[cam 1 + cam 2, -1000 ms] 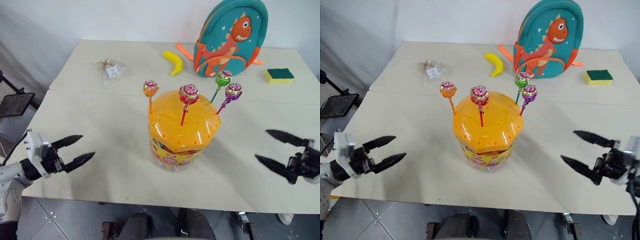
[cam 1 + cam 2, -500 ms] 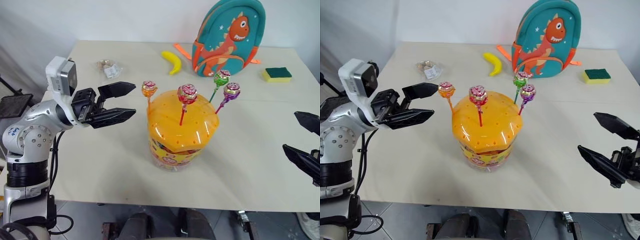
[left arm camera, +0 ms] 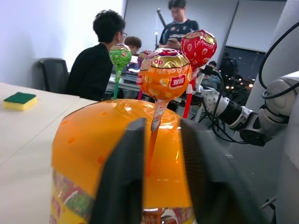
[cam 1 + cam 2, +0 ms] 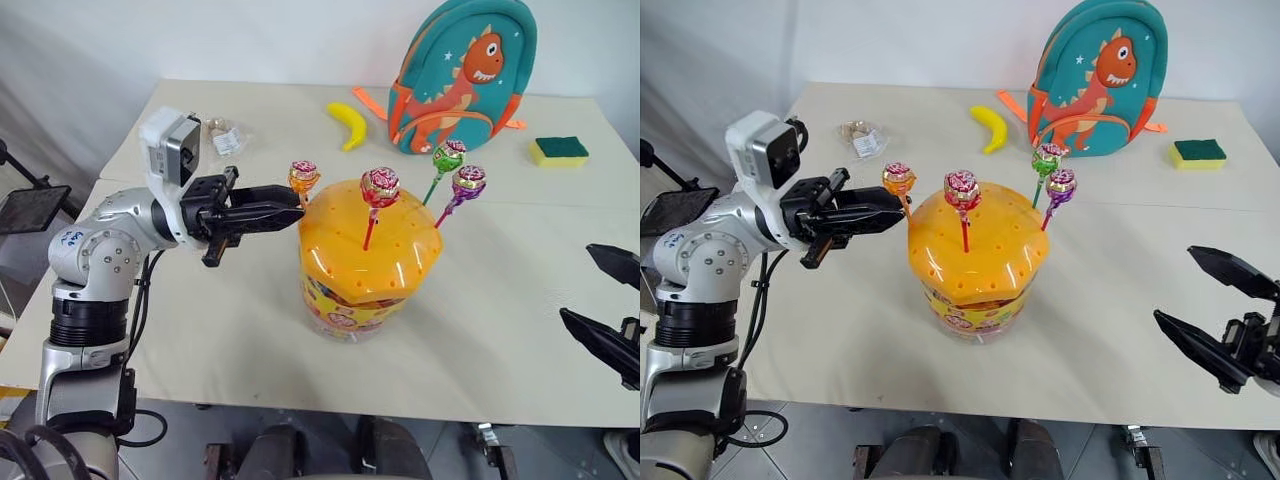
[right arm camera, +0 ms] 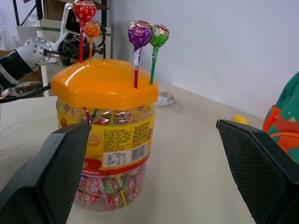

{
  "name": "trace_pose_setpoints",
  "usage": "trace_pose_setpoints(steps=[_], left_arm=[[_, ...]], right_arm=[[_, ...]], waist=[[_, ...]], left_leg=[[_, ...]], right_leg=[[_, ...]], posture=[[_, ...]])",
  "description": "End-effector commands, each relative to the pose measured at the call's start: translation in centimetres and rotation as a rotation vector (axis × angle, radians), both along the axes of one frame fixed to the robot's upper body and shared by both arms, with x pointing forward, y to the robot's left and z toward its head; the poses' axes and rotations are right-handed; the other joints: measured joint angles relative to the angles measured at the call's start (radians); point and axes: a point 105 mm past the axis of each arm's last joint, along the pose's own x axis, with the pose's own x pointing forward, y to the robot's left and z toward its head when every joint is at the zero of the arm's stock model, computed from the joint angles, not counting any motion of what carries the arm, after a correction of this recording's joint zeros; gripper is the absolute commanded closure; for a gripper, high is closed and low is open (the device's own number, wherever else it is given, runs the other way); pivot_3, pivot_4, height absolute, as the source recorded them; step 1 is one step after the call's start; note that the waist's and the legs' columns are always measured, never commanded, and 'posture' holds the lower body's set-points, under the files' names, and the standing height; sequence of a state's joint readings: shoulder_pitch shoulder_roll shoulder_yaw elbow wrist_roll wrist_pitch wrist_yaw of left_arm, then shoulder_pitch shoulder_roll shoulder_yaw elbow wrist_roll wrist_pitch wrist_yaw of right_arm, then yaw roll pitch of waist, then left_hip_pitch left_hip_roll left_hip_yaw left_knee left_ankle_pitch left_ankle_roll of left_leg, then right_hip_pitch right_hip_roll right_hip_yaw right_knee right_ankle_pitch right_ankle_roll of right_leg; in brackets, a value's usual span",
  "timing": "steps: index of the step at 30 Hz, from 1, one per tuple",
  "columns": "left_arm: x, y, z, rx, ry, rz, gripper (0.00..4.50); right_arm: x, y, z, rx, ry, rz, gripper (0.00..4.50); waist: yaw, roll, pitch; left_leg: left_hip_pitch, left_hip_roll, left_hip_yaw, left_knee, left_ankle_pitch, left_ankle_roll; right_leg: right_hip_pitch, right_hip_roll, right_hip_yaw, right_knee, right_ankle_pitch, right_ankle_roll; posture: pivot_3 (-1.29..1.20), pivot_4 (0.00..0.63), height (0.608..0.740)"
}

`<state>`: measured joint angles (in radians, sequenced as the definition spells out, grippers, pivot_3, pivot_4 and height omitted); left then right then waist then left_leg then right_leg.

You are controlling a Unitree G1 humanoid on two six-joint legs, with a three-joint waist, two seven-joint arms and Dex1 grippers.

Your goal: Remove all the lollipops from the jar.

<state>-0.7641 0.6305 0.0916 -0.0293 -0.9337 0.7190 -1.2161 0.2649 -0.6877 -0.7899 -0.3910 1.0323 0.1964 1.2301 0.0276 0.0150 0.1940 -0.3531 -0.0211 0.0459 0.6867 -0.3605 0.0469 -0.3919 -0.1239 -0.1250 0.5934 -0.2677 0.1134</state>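
Nearest, raised well above the table on the right: right gripper (image 4: pixel 1218 312), fingers spread wide, nothing between them, well apart from the jar. Reads as waiting its turn, aimed across at the jar's side.

Centre of the front table (image 4: pixel 200 330): the jar (image 4: pixel 362 285), a clear tub with a printed label and a domed orange lid (image 4: pixel 368 245) dotted with holes. The holes are why the lollipops stand upright: each stick is plugged into one.

Left gripper (image 4: pixel 288 197) reaches in level from the left at lid height. Its fingers are still closing around the stick of the orange lollipop (image 4: pixel 303 177), just under the candy head and above the lid. Gripping the thin stick rather than the round wrapped head looks like the surer hold. In the left wrist view the stick runs between the two fingers (image 3: pixel 122 172). The stick's foot looks still seated in the lid, so judged not yet pulled out; a straight upward lift seems called for.

Further round the lid: red lollipop (image 4: pixel 378 187) near the middle, green lollipop (image 4: pixel 447 157) and purple lollipop (image 4: pixel 467 182) close together at the far right. All four remain in the jar.

Beyond, on the rear table: a wrapped packet (image 4: pixel 222 137), banana (image 4: pixel 347 124), dinosaur backpack (image 4: pixel 460 75), sponge (image 4: pixel 559 151).
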Motion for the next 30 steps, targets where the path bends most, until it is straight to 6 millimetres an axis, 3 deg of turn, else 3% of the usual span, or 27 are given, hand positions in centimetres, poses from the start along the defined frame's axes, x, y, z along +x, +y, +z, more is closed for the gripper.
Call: trace_pose_setpoints(steps=[1,3,6,9,11,12,15,16,18,21,23,30], left_arm=[[-0.4,-0.4,0.8,-0.002,-0.054,-0.017,4.46],[-0.2,-0.2,1.3,-0.049,-0.059,0.001,4.46],[0.0,1.2,3.8,-0.217,-0.03,0.033,4.46],[1.1,3.9,6.1,-0.389,0.022,0.13,4.46],[2.3,6.7,5.9,-0.413,0.068,0.285,4.46],[2.9,8.2,5.0,-0.386,0.1,0.376,4.46],[4.5,13.9,-1.7,-0.115,0.258,0.729,4.46],[4.5,16.9,-4.5,-0.03,0.35,0.87,4.46],[3.8,21.2,-8.1,0.051,0.505,1.061,4.46],[1.3,25.0,-12.9,0.211,0.684,1.224,4.46],[-0.6,25.6,-14.9,0.307,0.75,1.235,4.46],[-2.2,24.0,-15.6,0.36,0.797,1.216,4.46]], right_arm=[[-0.5,0.4,0.6,-0.002,-0.04,0.012,0.0],[-0.4,0.7,0.5,0.009,-0.038,0.029,0.0],[-0.3,1.2,0.7,0.033,-0.04,0.051,0.0],[0.0,1.8,1.1,0.057,-0.048,0.072,0.0],[0.2,2.4,1.5,0.074,-0.066,0.091,0.0],[0.2,2.7,1.7,0.078,-0.078,0.101,0.0],[0.5,4.2,1.7,0.024,-0.118,0.15,0.0],[0.5,4.6,1.4,-0.013,-0.137,0.179,0.0],[0.5,5.1,1.2,-0.045,-0.163,0.212,0.0],[0.6,5.4,0.6,-0.085,-0.168,0.258,0.0],[0.7,5.2,0.1,-0.119,-0.155,0.279,0.0],[0.8,3.5,-1.2,-0.183,-0.108,0.275,0.0]], waist=[[0.0,0.0,0.0],[0.001,0.0,0.0],[0.0,0.0,0.0],[-0.001,0.0,0.0],[-0.004,0.0,0.0],[-0.007,0.0,0.0],[-0.025,0.002,-0.001],[-0.026,0.002,-0.001],[-0.027,0.0,0.0],[-0.018,-0.006,-0.001],[-0.009,-0.007,-0.002],[-0.003,-0.006,-0.001]], left_leg=[[0.0,0.0,0.0,0.0,0.0,0.0],[0.0,0.0,0.0,0.0,0.0,0.0],[0.0,0.0,0.0,0.001,0.0,0.0],[0.0,0.001,-0.001,0.003,0.0,0.0],[0.0,0.001,-0.002,0.003,0.0,0.0],[0.0,0.001,-0.002,0.003,0.0,0.0],[0.003,0.0,-0.001,0.0,-0.001,-0.001],[0.005,0.0,0.001,-0.003,-0.001,-0.001],[0.006,0.001,0.002,-0.004,-0.001,-0.002],[0.002,0.002,0.0,-0.003,-0.001,-0.002],[0.001,0.002,-0.001,-0.003,-0.003,-0.002],[0.0,-0.002,-0.004,-0.003,-0.007,-0.004]], right_leg=[[0.0,0.0,0.0,0.0,0.0,0.0],[0.0,0.0,0.0,0.0,0.0,0.0],[0.0,0.0,0.0,0.0,0.0,0.0],[0.0,-0.003,0.0,0.001,0.0,0.0],[0.0,-0.005,0.0,0.001,0.0,0.0],[0.0,-0.005,0.0,0.001,0.0,0.0],[-0.001,-0.002,0.003,0.002,0.0,0.0],[-0.001,0.003,0.004,0.002,0.0,-0.001],[-0.002,0.006,0.008,0.001,-0.001,-0.001],[-0.004,0.006,0.009,0.0,0.0,-0.001],[-0.005,-0.001,0.01,-0.001,0.0,-0.001],[-0.004,-0.008,0.01,-0.002,0.0,-0.001]], posture=[[0.0,0.15,0.74],[0.0,0.15,0.74],[0.0,0.15,0.74],[0.0,0.15,0.74],[0.0,0.15,0.74],[0.0,0.15,0.74],[0.0,0.15,0.74],[0.0,0.15,0.74],[0.0,0.15,0.74],[0.0,0.15,0.74],[0.0,0.15,0.74],[0.0,0.15,0.74]])
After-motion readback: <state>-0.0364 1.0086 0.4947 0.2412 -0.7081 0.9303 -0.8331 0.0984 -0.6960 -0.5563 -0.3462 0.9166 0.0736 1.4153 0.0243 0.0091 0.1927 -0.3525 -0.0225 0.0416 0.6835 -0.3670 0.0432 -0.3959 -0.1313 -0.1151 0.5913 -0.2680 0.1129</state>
